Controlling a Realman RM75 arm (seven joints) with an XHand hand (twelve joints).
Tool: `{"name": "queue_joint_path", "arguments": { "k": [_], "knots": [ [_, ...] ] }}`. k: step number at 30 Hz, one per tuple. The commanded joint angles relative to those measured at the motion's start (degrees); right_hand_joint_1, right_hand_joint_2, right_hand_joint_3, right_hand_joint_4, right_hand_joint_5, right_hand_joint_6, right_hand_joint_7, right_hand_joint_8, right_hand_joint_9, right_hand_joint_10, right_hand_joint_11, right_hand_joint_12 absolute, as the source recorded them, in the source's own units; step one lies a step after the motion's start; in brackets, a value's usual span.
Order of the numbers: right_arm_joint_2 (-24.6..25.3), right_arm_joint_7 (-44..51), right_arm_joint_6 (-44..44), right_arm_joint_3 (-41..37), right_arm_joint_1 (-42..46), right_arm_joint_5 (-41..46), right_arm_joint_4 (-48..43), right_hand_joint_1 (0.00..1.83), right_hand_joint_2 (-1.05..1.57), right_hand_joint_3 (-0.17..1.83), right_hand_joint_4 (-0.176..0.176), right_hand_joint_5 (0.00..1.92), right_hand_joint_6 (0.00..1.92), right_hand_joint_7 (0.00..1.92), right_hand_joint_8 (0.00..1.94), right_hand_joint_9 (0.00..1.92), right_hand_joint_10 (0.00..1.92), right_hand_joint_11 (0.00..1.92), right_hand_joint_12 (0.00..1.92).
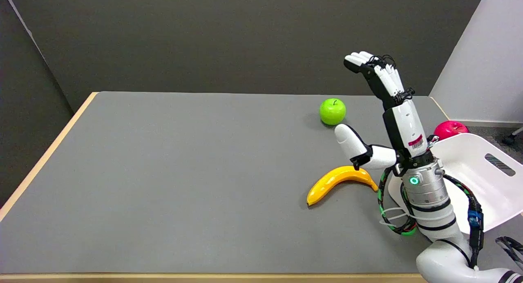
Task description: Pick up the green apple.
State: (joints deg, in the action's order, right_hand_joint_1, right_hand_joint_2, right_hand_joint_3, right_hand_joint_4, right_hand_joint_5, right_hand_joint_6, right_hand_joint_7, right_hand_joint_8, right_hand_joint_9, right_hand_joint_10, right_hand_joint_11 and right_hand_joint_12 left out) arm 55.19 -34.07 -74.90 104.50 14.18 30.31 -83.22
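Reach phase, nothing grasped yet. The green apple (332, 111) is sitting upright on the table (184, 185), far right area, stem up, clear of other things. The right hand (380, 115) is hovering just right of it, raised on a near-vertical forearm coming up from the lower right. The fingers (386, 76) are spread and empty, pointing up and bending left at the tips above the apple's level; the thumb (350, 141) is sticking out left, its tip just near-right of the apple, contact not evident.

To do it well: lower the palm to apple height, slide left so the apple is sitting between thumb and fingers, then close around its widest part. It's round and smooth, so likely rolling if nudged by the thumb first. Keep the wrist clear of the banana (339, 183) lying nearer. A red apple (449, 130) and white tray (470, 181) are sitting right of the arm, not in the path.
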Motion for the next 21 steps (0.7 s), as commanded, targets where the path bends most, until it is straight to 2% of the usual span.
{"name": "queue_joint_path", "arguments": {
  "k": [1, 9, 12, 17, 21],
  "knots": [
    [-0.50, -0.02, 0.99, 0.12, -1.46, 0.14, -0.29, 0.44, 0.60, 0.96, 0.051, 0.23, 0.52, 0.24, 0.38, 0.05, 0.62, 0.00, 1.02],
    [-0.74, 1.05, 4.11, -3.09, -2.01, -0.25, -1.40, 0.47, 0.60, 0.96, 0.048, 0.23, 0.53, 0.24, 0.38, 0.04, 0.62, 0.00, 1.02],
    [-0.74, 5.17, 5.91, -5.03, -2.10, -0.26, -2.38, 0.48, 0.60, 0.96, 0.046, 0.23, 0.53, 0.24, 0.38, 0.04, 0.62, 0.00, 1.00],
    [-1.29, 12.18, 13.09, -8.65, -3.99, -0.02, -4.19, 0.51, 0.59, 0.96, 0.042, 0.24, 0.54, 0.25, 0.39, 0.04, 0.62, 0.00, 0.98],
    [-2.43, 20.68, 22.51, -10.75, -7.51, 2.27, -6.56, 0.51, 0.59, 0.96, 0.042, 0.24, 0.54, 0.25, 0.40, 0.04, 0.62, 0.00, 0.98]
  ]
}}
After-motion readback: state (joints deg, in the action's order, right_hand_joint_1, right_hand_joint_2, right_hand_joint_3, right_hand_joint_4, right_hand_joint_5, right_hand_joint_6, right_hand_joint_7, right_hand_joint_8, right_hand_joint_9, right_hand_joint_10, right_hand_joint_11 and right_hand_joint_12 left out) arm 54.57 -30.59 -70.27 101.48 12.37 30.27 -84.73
